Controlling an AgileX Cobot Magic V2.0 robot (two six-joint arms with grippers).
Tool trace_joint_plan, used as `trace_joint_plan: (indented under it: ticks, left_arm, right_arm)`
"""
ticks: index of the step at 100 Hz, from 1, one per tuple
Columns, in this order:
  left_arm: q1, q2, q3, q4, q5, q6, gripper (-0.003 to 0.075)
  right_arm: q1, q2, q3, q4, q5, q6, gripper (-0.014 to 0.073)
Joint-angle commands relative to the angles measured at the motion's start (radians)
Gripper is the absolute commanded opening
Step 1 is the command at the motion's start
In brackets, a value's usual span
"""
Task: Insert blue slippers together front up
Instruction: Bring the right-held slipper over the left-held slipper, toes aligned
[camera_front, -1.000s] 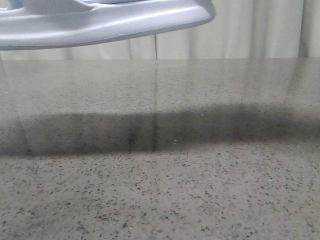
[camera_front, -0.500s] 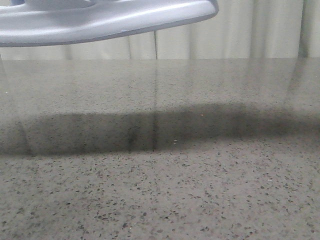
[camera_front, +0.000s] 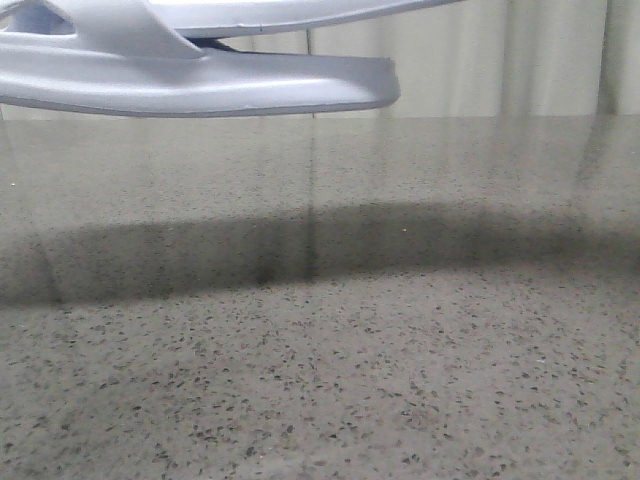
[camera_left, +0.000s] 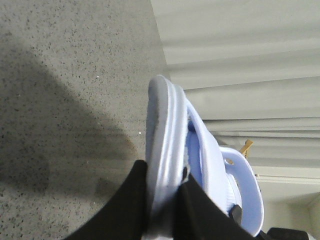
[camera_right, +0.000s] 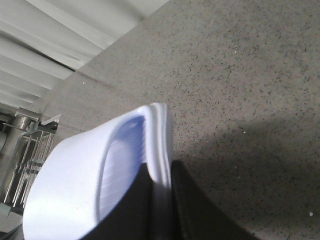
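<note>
both slippers held in the air over the table

in the front view we see two pale slippers (camera_front: 200, 85) stacked close at the top left, one just above the other, well above the speckled table (camera_front: 400, 380), with their shadow (camera_front: 300, 250) across it. our left gripper (camera_left: 162, 210) has its black fingers (camera_left: 125, 210) clamped on the sole edge of one slipper (camera_left: 165, 145), the second slipper (camera_left: 235, 185) lying right against it. our right gripper (camera_right: 157, 210) is closed on the rim of a slipper (camera_right: 90, 175), footbed showing.
</note>
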Motion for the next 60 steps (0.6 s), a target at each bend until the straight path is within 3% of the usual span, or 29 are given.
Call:
trace_joint_plan:
  ticks: [1, 60]
  left_arm:
    - [-0.003, 0.003, -0.031, -0.083, 0.135, 0.012, 0.0016]
    - [-0.003, 0.003, -0.031, -0.163, 0.28, 0.088, 0.0016]
  right_arm:
    - [0.013, 0.014, -0.026, 0.055, 0.03, -0.052, -0.0107]
    - [0.013, 0.179, -0.026, 0.413, 0.201, -0.489, -0.0107]
